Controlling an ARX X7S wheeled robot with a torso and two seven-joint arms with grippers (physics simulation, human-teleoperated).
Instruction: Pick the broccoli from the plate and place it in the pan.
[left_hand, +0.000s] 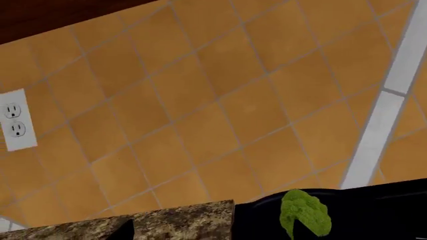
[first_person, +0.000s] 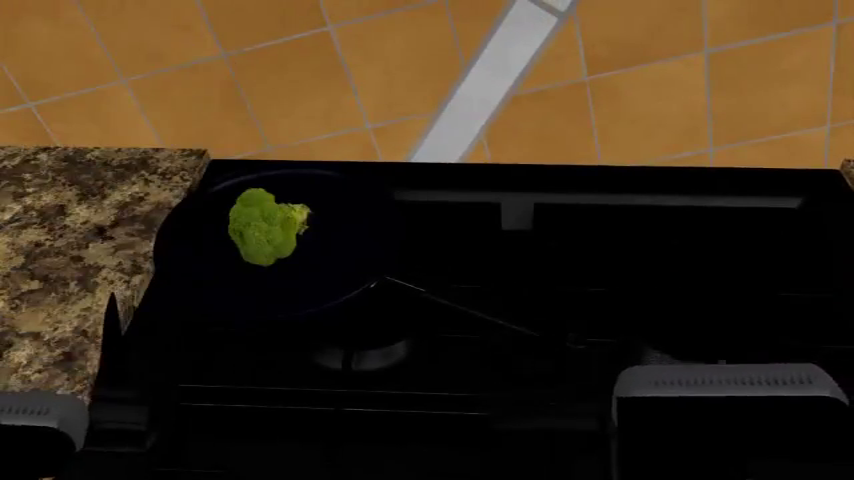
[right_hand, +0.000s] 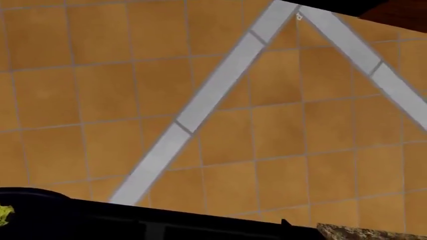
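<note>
The broccoli (first_person: 267, 227) lies inside the black pan (first_person: 340, 262) on the left of the stove, and nothing is touching it. The pan's thin handle (first_person: 467, 312) runs toward the stove's middle. From the left wrist, the broccoli (left_hand: 305, 215) lies just beyond my left gripper (left_hand: 213, 236), which is open and empty, its two dark fingertips (left_hand: 125, 231) set wide apart. A sliver of the broccoli (right_hand: 5, 214) shows at the edge of the right wrist view. My right gripper (right_hand: 220, 232) shows only one fingertip (right_hand: 285, 223), far off centre, with nothing held. The plate is out of view.
The black stove (first_person: 641, 260) fills the middle and right. A speckled granite counter (first_person: 74, 250) adjoins its left side. Behind stands an orange tiled wall (first_person: 641, 90) with a grey stripe, and a white outlet (left_hand: 15, 120). Grey arm housings (first_person: 727, 398) sit low in the head view.
</note>
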